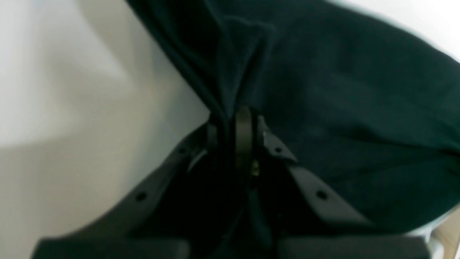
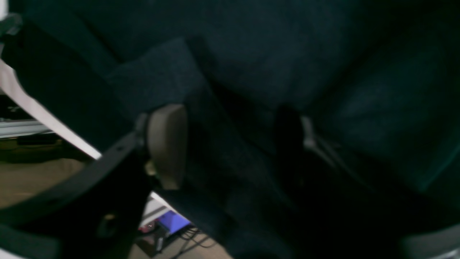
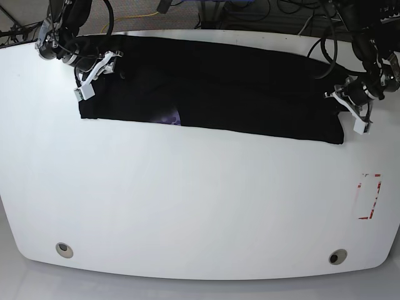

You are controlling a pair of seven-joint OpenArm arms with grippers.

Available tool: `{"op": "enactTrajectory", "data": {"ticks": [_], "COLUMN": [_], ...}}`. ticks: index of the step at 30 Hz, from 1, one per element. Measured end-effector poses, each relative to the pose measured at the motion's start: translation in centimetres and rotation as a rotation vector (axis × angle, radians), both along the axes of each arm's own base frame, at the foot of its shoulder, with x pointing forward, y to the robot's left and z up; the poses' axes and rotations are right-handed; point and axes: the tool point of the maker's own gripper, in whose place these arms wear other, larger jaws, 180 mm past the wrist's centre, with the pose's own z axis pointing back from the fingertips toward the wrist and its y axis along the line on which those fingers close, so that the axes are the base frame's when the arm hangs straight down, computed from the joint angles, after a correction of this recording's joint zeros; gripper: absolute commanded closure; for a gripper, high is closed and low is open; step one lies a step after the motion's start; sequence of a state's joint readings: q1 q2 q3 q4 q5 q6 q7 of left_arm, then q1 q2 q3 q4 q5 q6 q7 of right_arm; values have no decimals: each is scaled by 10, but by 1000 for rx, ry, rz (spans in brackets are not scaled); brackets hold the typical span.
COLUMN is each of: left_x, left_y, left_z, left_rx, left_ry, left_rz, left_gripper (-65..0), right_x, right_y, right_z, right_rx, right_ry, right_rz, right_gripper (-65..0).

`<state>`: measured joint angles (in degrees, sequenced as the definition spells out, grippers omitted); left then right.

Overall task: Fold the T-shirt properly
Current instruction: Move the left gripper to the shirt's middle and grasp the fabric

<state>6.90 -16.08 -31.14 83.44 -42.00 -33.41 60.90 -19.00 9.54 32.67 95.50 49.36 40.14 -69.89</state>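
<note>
White desk [image 3: 187,200] surface carried the black T-shirt [image 3: 250,94], folded into a long band across the far side, with a scrap of purple print [image 3: 170,117] showing at its near edge. A red-and-white marking [image 3: 369,197] sat near the desk's right edge, well apart from the cloth. Reaching in from the far corners, the left gripper [image 1: 233,136] was clamped tight on the T-shirt's edge, while the right gripper [image 2: 230,144] had cloth between its part-open jaws.
</note>
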Motion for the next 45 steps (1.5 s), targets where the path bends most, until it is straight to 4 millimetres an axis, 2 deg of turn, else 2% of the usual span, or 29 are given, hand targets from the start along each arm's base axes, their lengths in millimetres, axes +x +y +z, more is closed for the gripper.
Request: {"op": "enactTrajectory", "data": {"ticks": [3,5,11,15,19,24,28,34,38,40,45], "left_x": [-2,-3,-12,-18,-16,-9,-7,-4,-10,-10,-15], "left_y": [-14,-25,-86,-133,-160,-196,-215,-233,-259,-266,-281], "left_z": [30,42,58,51,48,43,40,41,40,43,42], "left_rx": [-10,13,14,-75,-99,-79,-66,-65,-55,-50,-23], "left_ry": [-94,-122,-146,-136,-135,-133,-127,-135,-125,-134,-136], "left_rz": [-50,-96,-279,-342,-377,-420,-438,-453,-531,-558,-619], "left_gripper": [-13,-14,-17,-21,-54,-56,-56,-60,-65,-100,-301], "right_x": [3,6,9,11,12,12,13,13,15,16,16], "right_y": [-3,-5,-8,-8,-9,-9,-10,-11,-10,-10,-11], "right_z": [-1,-2,-2,-2,-2,-2,-1,-2,-1,0,-1], "right_rx": [-28,-47,-67,-73,-78,-78,-81,-86,-86,-86,-89], "right_ry": [0,-1,-3,-3,-4,-4,-6,-3,-9,-12,-6], "right_rz": [2,7,9,12,12,11,13,13,13,13,18], "right_gripper": [-320,-319,-319,-319,-319,-319,-319,-319,-319,-319,-319]}}
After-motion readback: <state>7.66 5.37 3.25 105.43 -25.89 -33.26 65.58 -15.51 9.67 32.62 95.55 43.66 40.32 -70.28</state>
